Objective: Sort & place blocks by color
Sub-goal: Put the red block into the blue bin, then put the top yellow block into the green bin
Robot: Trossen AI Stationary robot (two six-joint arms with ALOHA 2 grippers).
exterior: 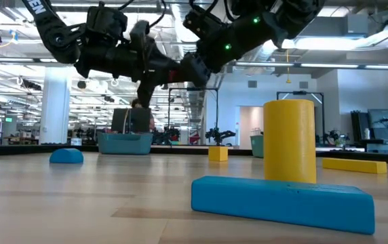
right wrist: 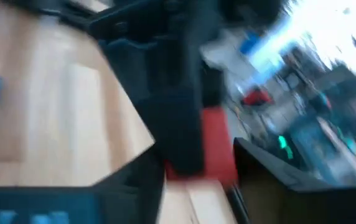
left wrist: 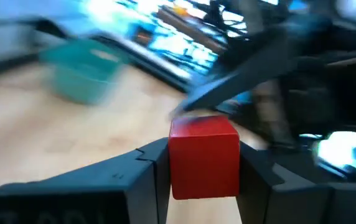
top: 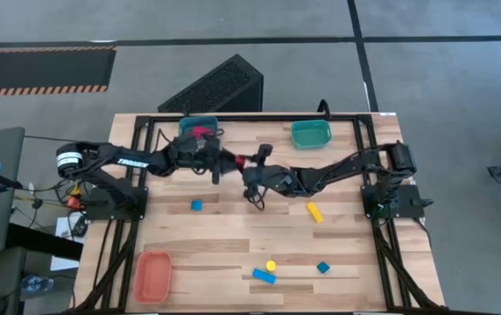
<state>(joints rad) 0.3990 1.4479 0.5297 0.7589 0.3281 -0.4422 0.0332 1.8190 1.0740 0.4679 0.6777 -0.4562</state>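
A red cube (left wrist: 204, 157) sits between the fingers of my left gripper (left wrist: 204, 177), in the air above the table's far middle (top: 240, 161). My right gripper (top: 250, 168) comes from the right and meets it there. In the right wrist view its open fingers (right wrist: 196, 177) stand on either side of the red cube (right wrist: 218, 146), with a finger of the left gripper in front of the cube. On the table lie a blue block (top: 196, 206), a yellow bar (top: 314, 212), a yellow cylinder (top: 271, 265), a blue bar (top: 264, 276) and a blue cube (top: 322, 268). My left gripper pinches the red cube between its two fingers, on two opposite side faces (left wrist: 177, 155). The fingers (left wrist: 134, 168) lie roughly level and point toward the table's right. The cube is lifted clear of the table. My right gripper: whether its fingers touch the cube I cannot tell.
Two teal bins stand at the far edge, one left of centre (top: 198, 128) with something red in it, one right of centre (top: 310, 133). An orange bin (top: 154, 273) sits at the near left corner. Bare wood lies between the arms and the near blocks.
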